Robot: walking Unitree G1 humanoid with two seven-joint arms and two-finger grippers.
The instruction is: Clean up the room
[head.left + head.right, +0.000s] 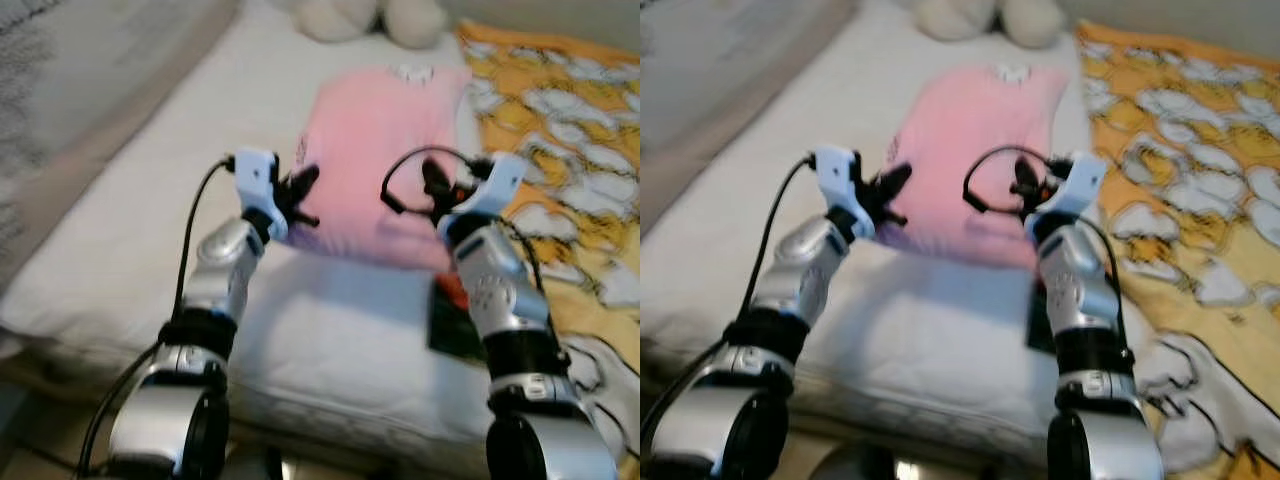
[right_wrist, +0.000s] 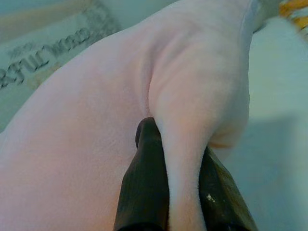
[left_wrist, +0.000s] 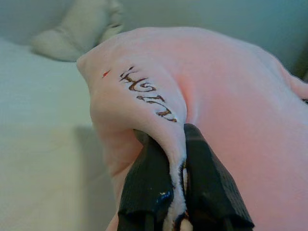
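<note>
With both the left gripper [image 1: 305, 195] and right gripper [image 1: 432, 190] clamped on the pink pillow's [image 1: 385, 150] left and right sides — carrying step; next, carry the pillow forward evenly.

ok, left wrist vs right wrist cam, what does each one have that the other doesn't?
Left wrist alone: dark embroidered lettering on the pink pillow, a white plush toy behind it, and the left gripper pinching a fold.

Right wrist alone: a printed grey fabric beyond the pillow, a corner of the orange patterned blanket, and the right gripper pinching another fold.

Both: the pink pillow lifted off the white mattress, cloth clamped between black fingers.
</note>
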